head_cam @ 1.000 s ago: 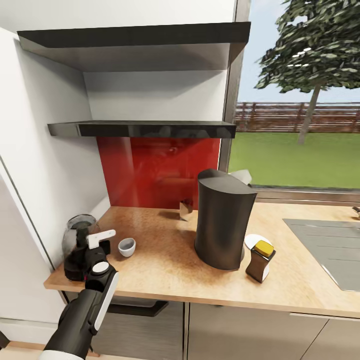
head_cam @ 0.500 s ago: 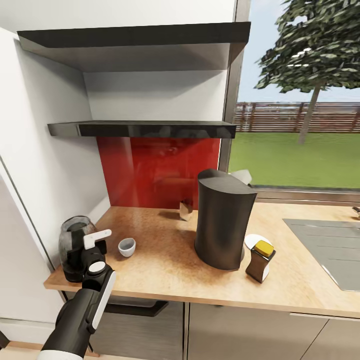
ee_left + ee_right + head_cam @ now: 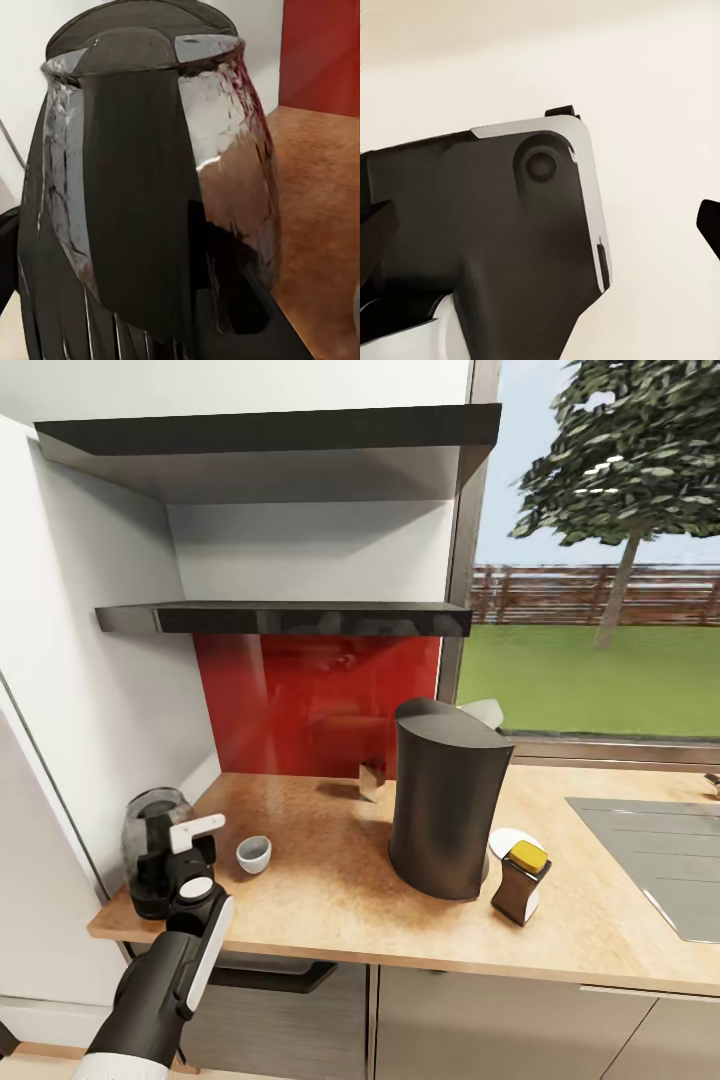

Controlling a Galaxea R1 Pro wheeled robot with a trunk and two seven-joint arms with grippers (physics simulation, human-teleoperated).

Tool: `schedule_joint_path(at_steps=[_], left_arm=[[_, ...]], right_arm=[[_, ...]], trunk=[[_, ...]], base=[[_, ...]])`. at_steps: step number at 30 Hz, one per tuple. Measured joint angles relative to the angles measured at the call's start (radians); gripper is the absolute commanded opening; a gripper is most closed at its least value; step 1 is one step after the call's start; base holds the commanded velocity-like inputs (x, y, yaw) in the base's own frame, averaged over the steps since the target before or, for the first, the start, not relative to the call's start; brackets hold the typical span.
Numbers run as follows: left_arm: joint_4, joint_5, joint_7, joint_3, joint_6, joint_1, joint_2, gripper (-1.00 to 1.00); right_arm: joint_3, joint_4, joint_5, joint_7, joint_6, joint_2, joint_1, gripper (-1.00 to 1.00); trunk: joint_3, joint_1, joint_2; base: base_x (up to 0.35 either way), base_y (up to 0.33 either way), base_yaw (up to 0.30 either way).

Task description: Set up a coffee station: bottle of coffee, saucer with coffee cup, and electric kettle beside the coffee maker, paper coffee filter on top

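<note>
- The electric kettle [image 3: 152, 848], glass-bodied with a dark base, stands at the lower left of the head view, on the left end of the countertop [image 3: 330, 880], with the left gripper [image 3: 190, 850] against its right side.
- From the frame half a second ago, kettle and gripper have shifted slightly right, after having gone left from the frame before that.
- The left wrist view is close on the kettle [image 3: 150, 187]; the fingers are hidden, so whether the jaws clamp it cannot be told.
- The right gripper's state cannot be told from the right wrist view, which shows dark and white robot casing [image 3: 480, 240] against a pale surface.
- The counter is light wood, backed by a red splashback [image 3: 315, 700], with two dark shelves [image 3: 285, 618] above and a window [image 3: 600, 560] onto lawn and a tree at right.
- One coffee cup [image 3: 253, 853] sits just right of the gripper.
- One dark coffee maker [image 3: 445, 810] stands at centre.
- One white saucer [image 3: 508, 842] and one yellow-lidded bottle of coffee [image 3: 522, 880] are at its right.
</note>
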Motion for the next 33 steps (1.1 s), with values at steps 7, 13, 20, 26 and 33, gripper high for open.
schedule_joint_path(at_steps=[7, 13, 20, 26, 33], left_arm=[[-0.009, -0.007, -0.001, -0.009, 0.001, -0.028, -0.004, -1.0], [-0.011, -0.01, -0.002, -0.016, 0.065, -0.141, 0.0, -1.0], [-0.011, -0.005, -0.005, -0.04, 0.09, -0.229, 0.001, -1.0], [-0.012, -0.002, -0.145, -0.069, 0.124, -0.266, 0.004, -1.0], [-0.012, -0.001, -0.378, -0.062, 0.13, -0.279, 0.065, -1.0]], right_arm=[[0.001, -0.001, 0.001, 0.001, 0.001, 0.003, 0.0, 1.0], [0.001, -0.004, 0.0, 0.001, 0.0, 0.005, 0.0, 1.0], [0.001, -0.004, 0.0, 0.002, -0.001, 0.005, 0.0, 1.0], [0.001, -0.003, 0.0, 0.001, -0.002, 0.005, 0.0, 1.0], [0.001, -0.002, 0.0, 0.001, -0.003, -0.003, 0.0, 1.0]], trunk=[[0.0, 0.0, 0.0], [0.0, 0.0, 0.0], [0.0, 0.0, 0.0], [0.0, 0.0, 0.0], [0.0, 0.0, 0.0]], base=[[0.0, 0.0, 0.0], [0.0, 0.0, 0.0], [0.0, 0.0, 0.0], [0.0, 0.0, 0.0], [0.0, 0.0, -0.057]])
